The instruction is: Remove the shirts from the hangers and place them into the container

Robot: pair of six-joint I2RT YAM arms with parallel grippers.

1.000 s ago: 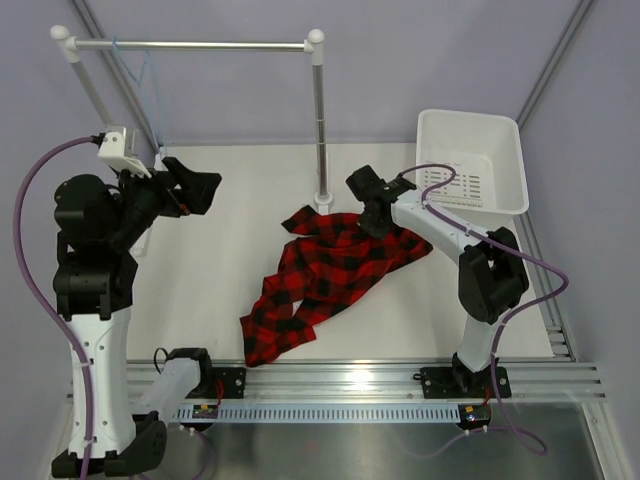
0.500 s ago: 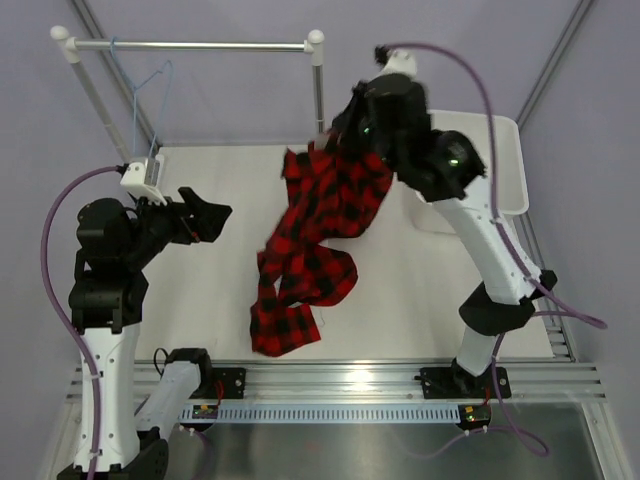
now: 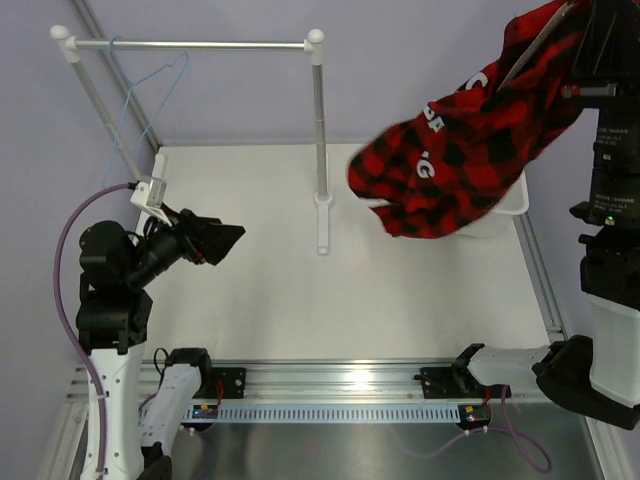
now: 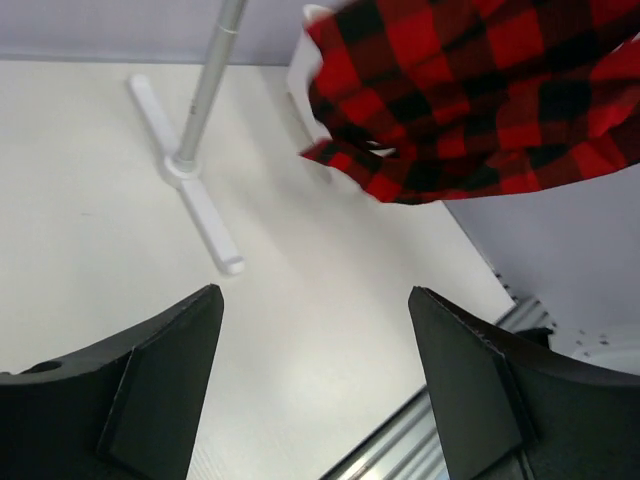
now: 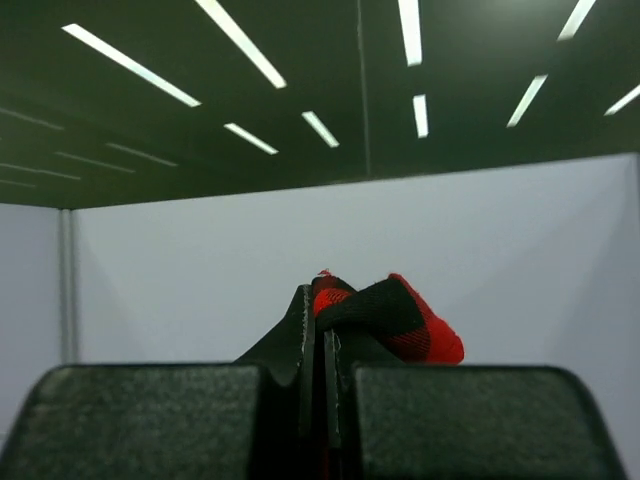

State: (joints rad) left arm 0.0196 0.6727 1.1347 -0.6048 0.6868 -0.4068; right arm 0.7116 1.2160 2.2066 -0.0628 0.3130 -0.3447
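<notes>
The red-and-black checked shirt hangs bunched in the air at the upper right, over the white container, which it mostly hides. My right gripper is raised high and shut on a fold of the shirt; its fingers are out of the top view. The light-blue wire hanger hangs bare at the left end of the rack bar. My left gripper hovers over the left of the table, open and holding nothing. Its wrist view shows the shirt hanging ahead.
The white-and-silver clothes rack stands across the back, its right post and foot in the middle of the table. An aluminium rail runs along the near edge. Purple walls enclose the table.
My right arm has lifted the shirt off the table, up and to the right, until it hangs over the container. My left arm has dropped and swung toward the centre.
</notes>
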